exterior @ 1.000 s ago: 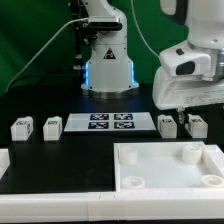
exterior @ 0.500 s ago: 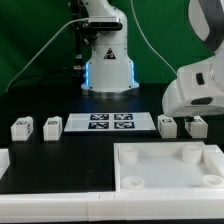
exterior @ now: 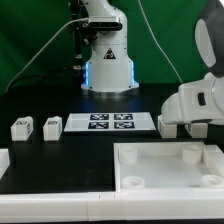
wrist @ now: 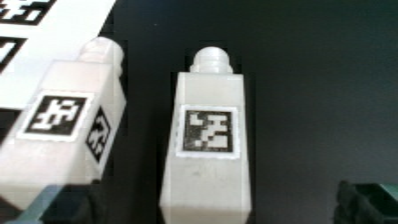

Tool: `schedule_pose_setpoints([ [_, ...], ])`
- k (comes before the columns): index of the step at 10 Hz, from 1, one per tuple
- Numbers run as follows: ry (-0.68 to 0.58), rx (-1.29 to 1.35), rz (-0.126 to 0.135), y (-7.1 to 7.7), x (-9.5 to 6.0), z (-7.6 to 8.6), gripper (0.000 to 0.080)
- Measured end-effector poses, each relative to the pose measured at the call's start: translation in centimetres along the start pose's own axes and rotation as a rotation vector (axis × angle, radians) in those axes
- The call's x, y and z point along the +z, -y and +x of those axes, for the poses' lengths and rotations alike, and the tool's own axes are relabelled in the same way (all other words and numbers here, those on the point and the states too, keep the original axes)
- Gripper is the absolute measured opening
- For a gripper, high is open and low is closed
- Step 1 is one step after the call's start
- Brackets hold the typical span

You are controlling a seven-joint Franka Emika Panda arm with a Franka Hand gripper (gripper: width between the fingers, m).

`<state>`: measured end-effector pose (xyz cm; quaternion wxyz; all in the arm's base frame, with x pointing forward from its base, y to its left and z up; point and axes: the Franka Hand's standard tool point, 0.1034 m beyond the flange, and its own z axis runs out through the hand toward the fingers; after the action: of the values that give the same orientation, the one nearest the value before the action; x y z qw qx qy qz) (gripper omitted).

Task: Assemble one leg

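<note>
White leg under the wrist: small white rectangular block (wrist: 210, 140) with a black-and-white square tag on its upper face and a rounded peg at one end, lying flat on the black table (exterior: 60, 150), centred in the wrist view
Jaws: spread wide and holding nothing; one dark fingertip (wrist: 57, 205) shows on one side of that block and the other fingertip (wrist: 374, 198) on the opposite side, with bare table between the latter and the block
Neighbouring leg: second white tagged block (wrist: 68, 115) of the same kind, just beside the first and roughly parallel to it, a dark strip of table between them
Arm: white wrist housing (exterior: 198, 100) hangs low over the table at the exterior view's right and hides the tops of these two blocks from that camera
Other legs: two more white tagged blocks (exterior: 20, 128) (exterior: 52, 126) near each other at the exterior view's left, well apart from the jaws
Marker board: thin flat white marker board (exterior: 108, 122) printed with four tags, lying between the left pair and the right pair
Tray piece: large white tray-like piece with round sockets (exterior: 170, 165) on the table, nearer the exterior camera than the blocks
Base: white robot base with a blue glow (exterior: 108, 65) behind the marker board
Backdrop: green curtain (exterior: 30, 30)
</note>
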<state>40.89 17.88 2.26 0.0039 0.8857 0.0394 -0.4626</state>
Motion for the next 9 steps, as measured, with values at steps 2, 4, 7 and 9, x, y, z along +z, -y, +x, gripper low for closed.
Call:
schedule_pose_setpoints([
  [2, 0.004, -0.001, -0.004, 0.1, 1.4, 0.1, 0.0649],
  [4, 0.018, -0.002, -0.011, 0.2, 2.1, -0.1, 0.0649],
  [7, 0.02, -0.003, -0.011, 0.2, 2.3, -0.2, 0.0554],
  [9, 0.02, -0.003, -0.011, 0.2, 2.2, -0.2, 0.029],
])
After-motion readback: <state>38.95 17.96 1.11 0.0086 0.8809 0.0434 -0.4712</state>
